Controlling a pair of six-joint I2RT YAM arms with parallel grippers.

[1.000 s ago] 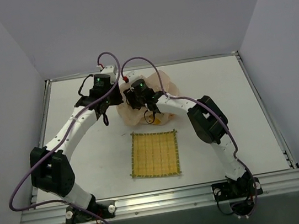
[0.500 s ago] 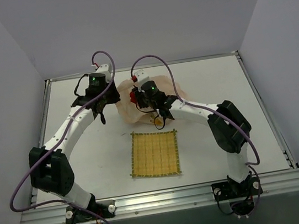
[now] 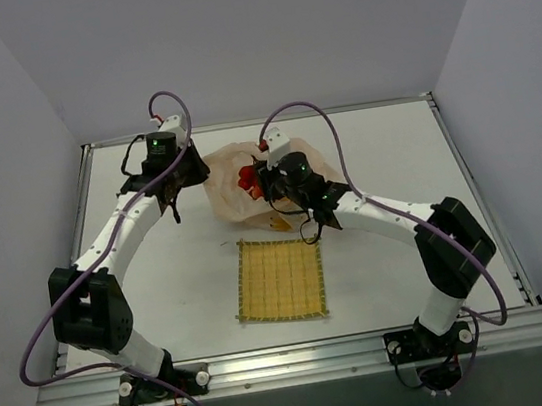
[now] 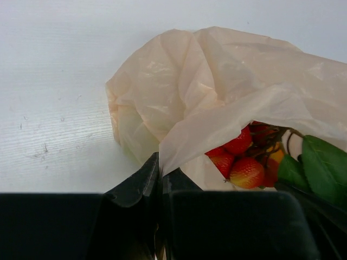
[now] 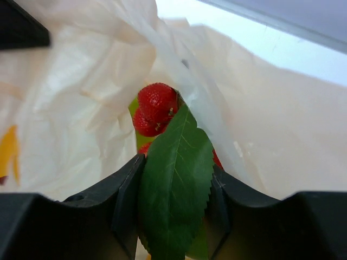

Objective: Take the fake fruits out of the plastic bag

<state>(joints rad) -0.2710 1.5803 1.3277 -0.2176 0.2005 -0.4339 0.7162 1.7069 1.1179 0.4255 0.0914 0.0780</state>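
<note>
Right wrist: my right gripper (image 5: 174, 173) clamps the leaf (image 5: 179, 141), berries (image 5: 154, 108) just beyond its fingertips in the plastic bag (image 4: 162, 81); left gripper (image 4: 161, 170) pinches its rim. I'd withdraw slowly, rim anchored.

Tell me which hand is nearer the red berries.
Right. The right hand holds the red berries by their leaf; the left hand pinches the plastic bag beside them.
</note>
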